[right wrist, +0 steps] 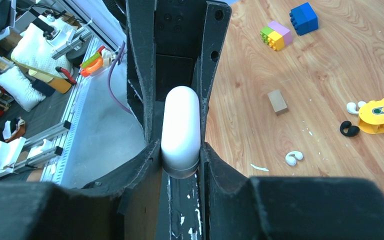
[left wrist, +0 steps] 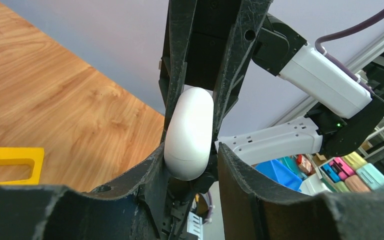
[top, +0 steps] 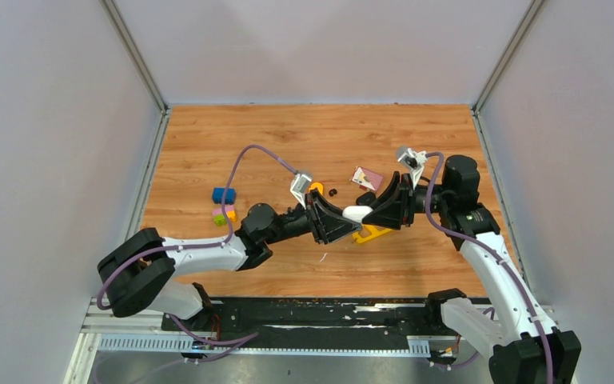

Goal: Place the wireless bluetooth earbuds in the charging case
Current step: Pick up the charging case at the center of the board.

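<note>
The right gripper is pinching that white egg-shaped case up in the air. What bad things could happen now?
The charging case is smooth and rounded, pinched by the right gripper above the table, with the left gripper still open around it. If the grip is uneven, it might squirt out and drop near the yellow triangle. Also, loose earbuds lie on the wood, like the white earbud and black earbud; a falling case or a low arm could knock them away.

White charging case (left wrist: 189, 132) level at centre. Left gripper (left wrist: 190, 172) is open around one end of case; right gripper (left wrist: 192, 107) clamps its other end from the side. Yellow frame (left wrist: 10, 162) flat on wooden table (left wrist: 55, 100), below case. Coloured boxes (left wrist: 352, 170) far right of case.
</note>
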Available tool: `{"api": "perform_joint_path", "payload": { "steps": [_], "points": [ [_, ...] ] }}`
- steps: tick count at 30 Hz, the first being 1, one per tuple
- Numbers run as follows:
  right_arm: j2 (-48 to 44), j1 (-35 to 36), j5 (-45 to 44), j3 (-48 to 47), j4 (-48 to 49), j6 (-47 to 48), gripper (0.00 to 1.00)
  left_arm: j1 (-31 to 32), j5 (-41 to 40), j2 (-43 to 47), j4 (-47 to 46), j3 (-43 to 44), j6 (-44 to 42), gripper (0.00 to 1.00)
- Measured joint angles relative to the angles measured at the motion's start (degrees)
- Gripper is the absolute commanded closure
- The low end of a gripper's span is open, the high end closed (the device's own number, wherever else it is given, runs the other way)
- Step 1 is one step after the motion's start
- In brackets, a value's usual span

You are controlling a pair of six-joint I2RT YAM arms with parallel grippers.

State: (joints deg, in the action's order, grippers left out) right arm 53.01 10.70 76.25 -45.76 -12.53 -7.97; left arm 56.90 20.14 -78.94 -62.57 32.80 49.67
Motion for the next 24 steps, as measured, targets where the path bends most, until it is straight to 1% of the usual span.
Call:
{"api": "perform_joint_path", "payload": {
  "steps": [8,12,14,17,24],
  "points": [
    [0.04,0.00,1.27,0.15,0.42,-0.35,0.97,-1.62,1.20,-0.68,-4.11,-0.09,2.84,0.53],
    [0.02,0.00,1.70,0.96,0.55,-0.57,0.98,-2.27,1.33,-0.70,-5.14,-0.13,3.63,0.57],
    [0.00,0.00,1.86,1.22,0.57,-0.59,0.98,-2.36,1.64,-0.81,-5.22,-0.13,3.87,0.57],
    [-0.20,0.00,1.90,1.57,0.66,-0.59,0.98,-2.47,2.10,-1.09,-5.40,-0.13,4.09,0.53],
    [-0.28,0.00,1.68,1.68,0.70,-0.59,0.97,-2.47,3.21,-1.11,-5.25,-0.13,4.11,0.47]
  ]
}}
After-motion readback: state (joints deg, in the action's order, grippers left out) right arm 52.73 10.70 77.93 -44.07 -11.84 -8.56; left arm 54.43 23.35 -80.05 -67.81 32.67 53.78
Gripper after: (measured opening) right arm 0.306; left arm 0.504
